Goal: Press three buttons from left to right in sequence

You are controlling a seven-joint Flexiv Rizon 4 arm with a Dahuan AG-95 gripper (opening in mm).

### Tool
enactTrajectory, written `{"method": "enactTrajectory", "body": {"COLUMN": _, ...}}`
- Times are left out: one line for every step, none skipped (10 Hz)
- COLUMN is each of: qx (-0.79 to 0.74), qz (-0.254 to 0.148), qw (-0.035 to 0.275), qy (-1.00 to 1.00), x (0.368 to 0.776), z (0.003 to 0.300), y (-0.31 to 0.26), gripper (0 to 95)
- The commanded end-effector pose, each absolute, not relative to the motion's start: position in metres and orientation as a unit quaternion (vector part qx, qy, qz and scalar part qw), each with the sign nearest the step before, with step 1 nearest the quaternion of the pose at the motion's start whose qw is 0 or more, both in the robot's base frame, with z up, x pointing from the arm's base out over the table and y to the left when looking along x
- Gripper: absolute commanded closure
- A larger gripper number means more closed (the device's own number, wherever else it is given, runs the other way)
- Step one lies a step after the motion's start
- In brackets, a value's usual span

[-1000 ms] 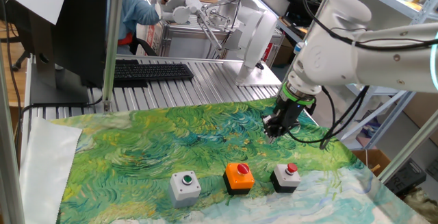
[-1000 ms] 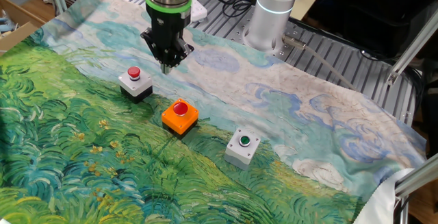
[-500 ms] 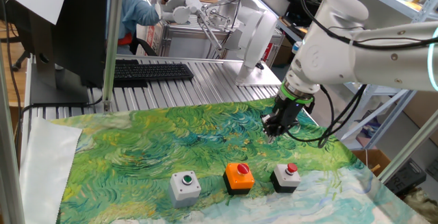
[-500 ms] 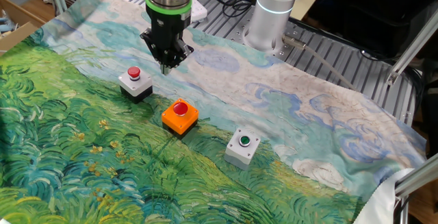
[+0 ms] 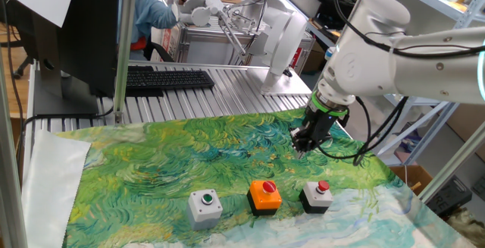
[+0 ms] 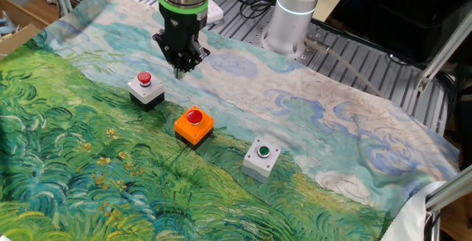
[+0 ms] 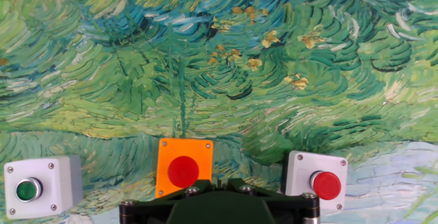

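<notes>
Fingertips of the gripper (image 5: 301, 148) are too small in one fixed view to separate; they hang clenched and empty above the painted cloth (image 5: 151, 172), behind the row of buttons. A keyboard (image 5: 168, 79) lies on the ribbed metal table (image 5: 227, 89) beyond. The grey box with green cap (image 5: 204, 206) sits left, the orange box (image 5: 265, 196) middle, the light grey box with black base and red cap (image 5: 316, 196) right.

From the other fixed view the gripper (image 6: 179, 70) hovers just beside the red-capped box (image 6: 146, 90), apart from it.

Only the hand's dark housing edge shows in the hand view; the orange box (image 7: 183, 168) lies directly ahead.
</notes>
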State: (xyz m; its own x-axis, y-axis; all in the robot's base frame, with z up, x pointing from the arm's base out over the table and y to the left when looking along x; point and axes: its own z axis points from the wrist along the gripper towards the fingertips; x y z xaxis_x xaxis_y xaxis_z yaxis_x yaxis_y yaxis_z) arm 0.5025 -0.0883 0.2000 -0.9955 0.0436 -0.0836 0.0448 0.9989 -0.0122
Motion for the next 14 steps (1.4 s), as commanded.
{"method": "enactTrajectory", "body": {"qx": 0.023, "qz": -0.007, "qw": 0.042, "qy": 0.999, "x": 0.502, "z": 0.200, "y": -0.089, "gripper": 95.0}}
{"method": "enactTrajectory", "body": {"qx": 0.023, "qz": -0.007, "qw": 0.042, "qy": 0.999, "x": 0.502, "z": 0.200, "y": -0.089, "gripper": 95.0}}
{"method": "enactTrajectory", "body": {"qx": 0.024, "qz": -0.007, "qw": 0.042, "qy": 0.999, "x": 0.502, "z": 0.200, "y": -0.089, "gripper": 95.0}}
{"method": "enactTrajectory", "body": {"qx": 0.025, "qz": -0.007, "qw": 0.042, "qy": 0.999, "x": 0.502, "z": 0.200, "y": -0.089, "gripper": 95.0}}
{"method": "enactTrajectory", "body": {"qx": 0.026, "qz": -0.007, "qw": 0.042, "qy": 0.999, "x": 0.502, "z": 0.200, "y": -0.089, "gripper": 95.0}}
{"method": "enactTrajectory", "body": {"qx": 0.028, "qz": -0.007, "qw": 0.042, "qy": 0.999, "x": 0.502, "z": 0.200, "y": -0.089, "gripper": 95.0}}
{"method": "enactTrajectory", "body": {"qx": 0.030, "qz": -0.007, "qw": 0.042, "qy": 0.999, "x": 0.502, "z": 0.200, "y": -0.089, "gripper": 95.0}}
{"method": "enactTrajectory", "body": {"qx": 0.029, "qz": -0.007, "qw": 0.042, "qy": 0.999, "x": 0.500, "z": 0.201, "y": -0.089, "gripper": 95.0}}
{"method": "enactTrajectory", "body": {"qx": 0.029, "qz": -0.007, "qw": 0.041, "qy": 0.999, "x": 0.498, "z": 0.201, "y": -0.092, "gripper": 95.0}}
{"method": "enactTrajectory", "body": {"qx": 0.024, "qz": -0.007, "qw": 0.041, "qy": 0.999, "x": 0.497, "z": 0.201, "y": -0.097, "gripper": 95.0}}
{"method": "enactTrajectory", "body": {"qx": 0.016, "qz": -0.009, "qw": 0.041, "qy": 0.999, "x": 0.500, "z": 0.201, "y": -0.107, "gripper": 95.0}}
{"method": "enactTrajectory", "body": {"qx": 0.005, "qz": -0.014, "qw": 0.041, "qy": 0.999, "x": 0.503, "z": 0.203, "y": -0.122, "gripper": 95.0}}
{"method": "enactTrajectory", "body": {"qx": 0.002, "qz": -0.015, "qw": 0.041, "qy": 0.999, "x": 0.507, "z": 0.206, "y": -0.143, "gripper": 95.0}}
{"method": "enactTrajectory", "body": {"qx": 0.000, "qz": -0.014, "qw": 0.041, "qy": 0.999, "x": 0.511, "z": 0.207, "y": -0.156, "gripper": 95.0}}
